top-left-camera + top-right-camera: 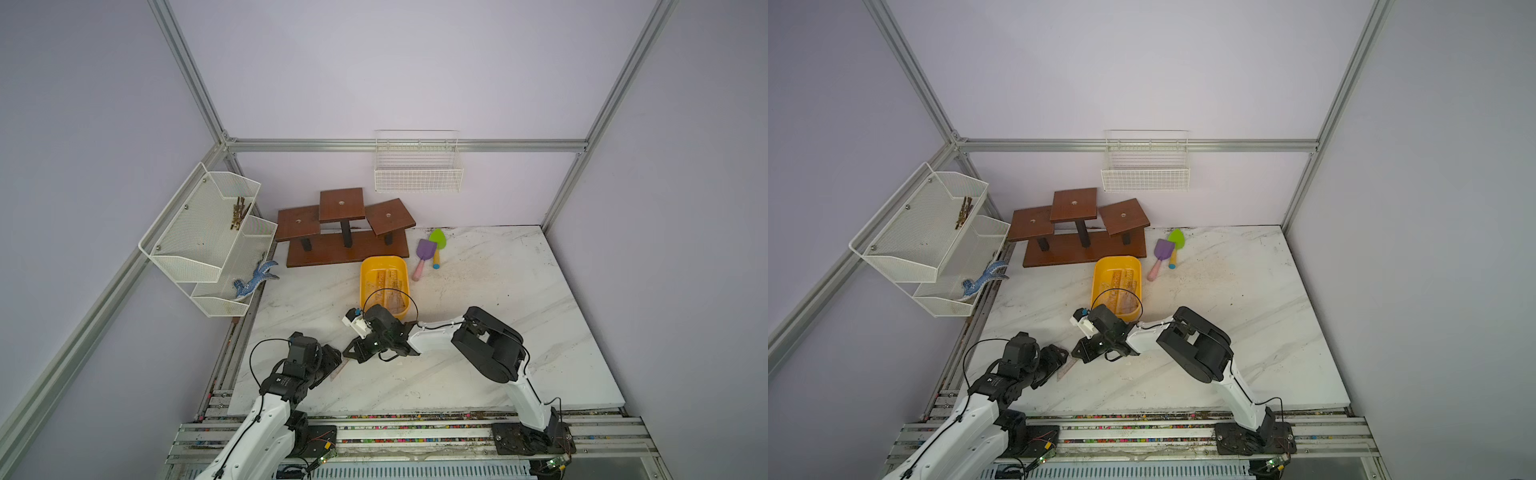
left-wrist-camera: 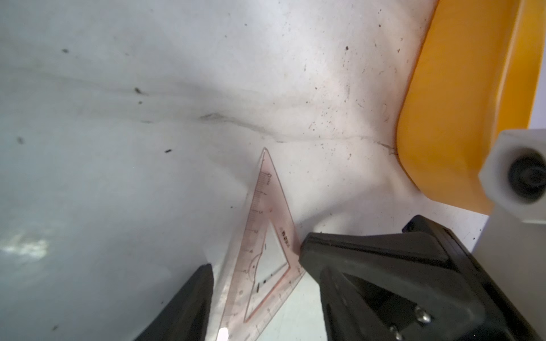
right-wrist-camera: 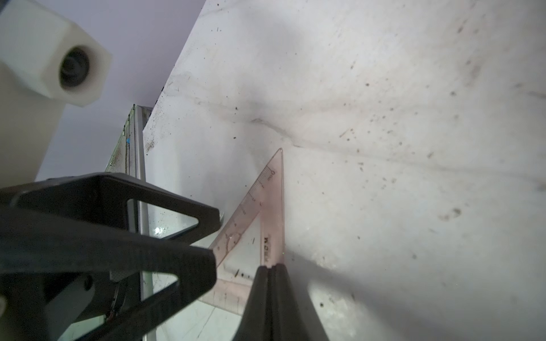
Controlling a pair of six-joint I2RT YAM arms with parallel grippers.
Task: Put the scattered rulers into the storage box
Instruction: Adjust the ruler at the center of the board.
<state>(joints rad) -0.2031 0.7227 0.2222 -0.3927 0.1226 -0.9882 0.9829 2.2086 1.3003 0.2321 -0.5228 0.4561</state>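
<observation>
A pinkish see-through set square (image 2: 263, 236) (image 3: 271, 212) is one of the rulers, and it hangs low over the marble table near the left front, also seen in both top views (image 1: 337, 372) (image 1: 1066, 370). My right gripper (image 3: 270, 267) (image 1: 351, 353) is shut on one of its edges. My left gripper (image 2: 260, 283) (image 1: 332, 362) is open, its fingers (image 3: 206, 254) standing apart on either side of another corner of the set square. The yellow storage box (image 1: 384, 262) (image 1: 1117, 259) (image 2: 443, 103) sits just behind the grippers, with several rulers (image 1: 388, 286) (image 1: 1121, 286) lying in it.
A brown wooden tiered stand (image 1: 347, 232) is behind the box. Purple and green toy shovels (image 1: 428, 251) lie to its right. A white wire basket (image 1: 417, 174) hangs on the back wall. A white mesh rack (image 1: 208, 241) on the left holds a blue toy lizard (image 1: 255, 280).
</observation>
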